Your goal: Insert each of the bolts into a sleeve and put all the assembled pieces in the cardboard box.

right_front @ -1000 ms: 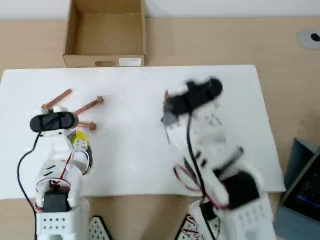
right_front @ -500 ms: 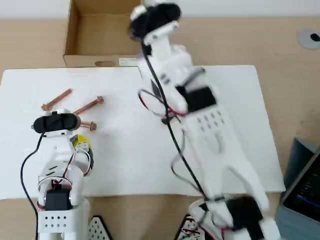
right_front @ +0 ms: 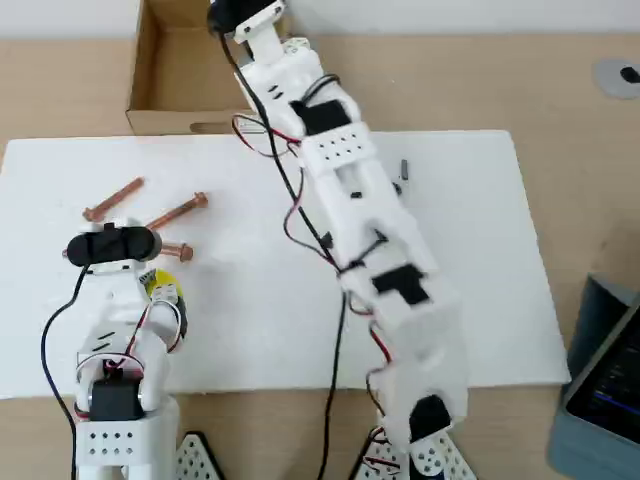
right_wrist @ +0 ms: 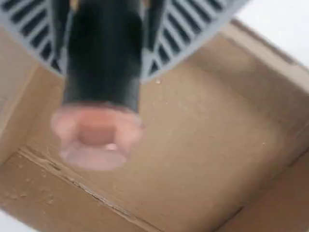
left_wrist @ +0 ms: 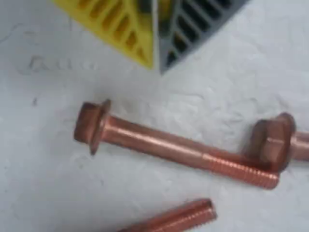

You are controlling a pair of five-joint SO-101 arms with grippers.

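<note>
1. Bolts [right_front: 178, 211]: three copper-coloured pieces lie loose and close together on the white mat [right_front: 250, 320], just beyond the left arm; in the left wrist view, one bolt's threaded end lies just beside another's head.
2. Left gripper [left_wrist: 157, 63]: positioned just above the mat beside these bolts; yellow and grey fingers pressed together, holding nothing.
3. Right gripper [right_wrist: 104, 19]: extended over the cardboard box [right_front: 137, 80]; fingers clamp a black sleeve [right_wrist: 104, 63]; a bolt head [right_wrist: 96, 137] protrudes from the sleeve's lower end, above the box floor.
</note>
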